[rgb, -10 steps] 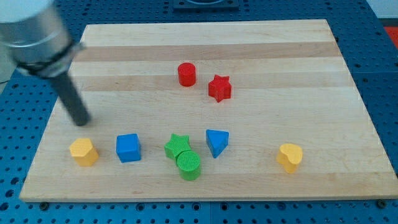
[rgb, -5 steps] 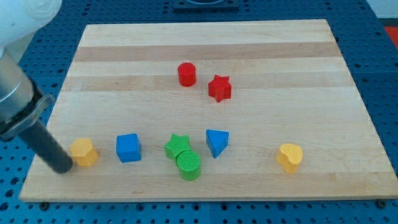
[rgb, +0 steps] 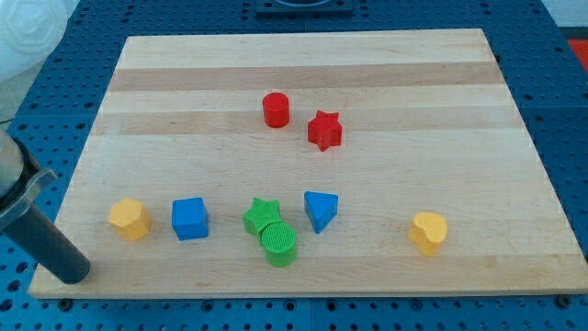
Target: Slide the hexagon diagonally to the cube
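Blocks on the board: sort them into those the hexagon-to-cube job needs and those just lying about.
Job:
yellow hexagon
blue cube, at the view's right of it
my tip, below-left of the hexagon, apart

Lying about:
green star
green cylinder
blue triangle
red cylinder
red star
yellow heart

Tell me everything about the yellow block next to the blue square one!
The yellow hexagon is a small, chunky six-sided block, plain yellow, matte like plastic. It lies flat on the wooden board, near the view's bottom left corner. The blue cube sits just to its right, with a small gap between them. Nothing touches the block. My tip is lower and further left, at the board's edge, apart from it.
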Controlling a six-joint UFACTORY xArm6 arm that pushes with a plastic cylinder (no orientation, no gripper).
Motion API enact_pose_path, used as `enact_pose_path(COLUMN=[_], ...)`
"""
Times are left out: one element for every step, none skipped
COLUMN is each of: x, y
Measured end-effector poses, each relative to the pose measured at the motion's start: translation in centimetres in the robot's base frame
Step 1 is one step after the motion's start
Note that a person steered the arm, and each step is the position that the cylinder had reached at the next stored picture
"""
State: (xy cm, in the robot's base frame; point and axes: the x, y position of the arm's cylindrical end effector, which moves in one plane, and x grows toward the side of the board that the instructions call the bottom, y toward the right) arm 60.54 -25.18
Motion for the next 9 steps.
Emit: enact_pose_path(x=[0.0, -1.6, -6.0, -6.8, -3.2, -2.9, -7.1, -11.6, -10.7], y=[2.2, 2.1, 0.7, 0.4, -0.5, 1.9, 2.4, 2.4, 2.4])
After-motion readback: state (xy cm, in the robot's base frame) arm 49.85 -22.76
